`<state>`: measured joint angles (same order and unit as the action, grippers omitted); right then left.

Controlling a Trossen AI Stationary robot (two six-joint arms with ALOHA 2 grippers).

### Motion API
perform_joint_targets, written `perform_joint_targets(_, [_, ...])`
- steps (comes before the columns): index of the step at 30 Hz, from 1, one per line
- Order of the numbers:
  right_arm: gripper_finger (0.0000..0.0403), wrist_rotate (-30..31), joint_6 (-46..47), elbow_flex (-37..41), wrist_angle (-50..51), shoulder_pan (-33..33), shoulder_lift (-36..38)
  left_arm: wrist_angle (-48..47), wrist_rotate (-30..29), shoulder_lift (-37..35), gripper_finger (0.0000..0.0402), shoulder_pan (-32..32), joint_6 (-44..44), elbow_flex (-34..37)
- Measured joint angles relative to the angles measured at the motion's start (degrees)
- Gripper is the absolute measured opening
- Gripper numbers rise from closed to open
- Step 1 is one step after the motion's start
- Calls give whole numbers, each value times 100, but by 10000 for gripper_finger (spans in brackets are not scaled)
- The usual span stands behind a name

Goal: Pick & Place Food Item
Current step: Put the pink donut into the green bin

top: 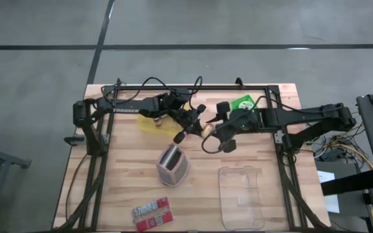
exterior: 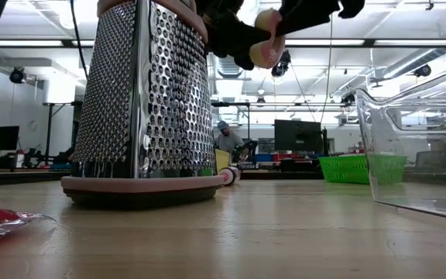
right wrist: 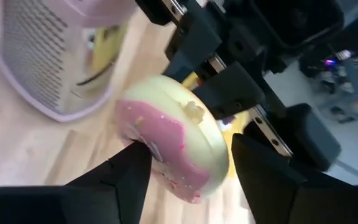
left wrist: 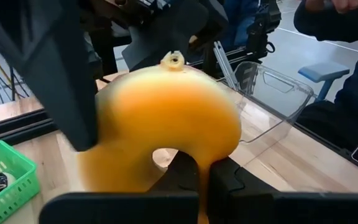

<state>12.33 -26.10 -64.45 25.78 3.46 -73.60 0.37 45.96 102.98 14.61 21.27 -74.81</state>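
Both pincers meet above the bench [top: 128, 188] middle, just behind the grater [top: 172, 165]. Left pincer [top: 190, 123] pinches and right pincer [top: 214, 133] is closing on the pink-iced donut [right wrist: 169, 149], held off the bench.

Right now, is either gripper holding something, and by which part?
Both grippers meet on the donut: right gripper is closing on its ring; left gripper grips its ring.

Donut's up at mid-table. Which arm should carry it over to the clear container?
Right. The right gripper is closing on the pink-frosted donut, and the clear container lies on its side of the table; the left gripper only holds it for now.
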Motion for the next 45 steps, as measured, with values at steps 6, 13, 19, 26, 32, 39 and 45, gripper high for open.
perform_joint_targets(6, [161, -203, 108, 173, -45, 0, 2, -25, 58, 0, 0, 7, 90, 1])
perform_joint_targets(13, [26, -236, 386, 501, -90, 1, 1, -34, 40, 1, 3, 12, 141, 5])
perform_joint_targets(19, [13, -115, 914, 750, -240, 4, 11, -42, 11, 7, 17, 17, 147, 5])
perform_joint_targets(26, [10, 340, 1200, 835, -219, 7, 34, -25, -27, 4, 43, 28, 169, 5])
perform_joint_targets(32, [10, 428, 1223, 852, -196, 51, 141, -70, -231, -12, 77, 33, 102, 3])
perform_joint_targets(39, [9, 440, 1289, 863, -129, 107, 337, -68, -339, -28, 163, 35, 56, -61])
perform_joint_targets(45, [9, 728, 1440, 869, 29, 103, 423, -154, -635, -254, 246, 37, 3, -93])
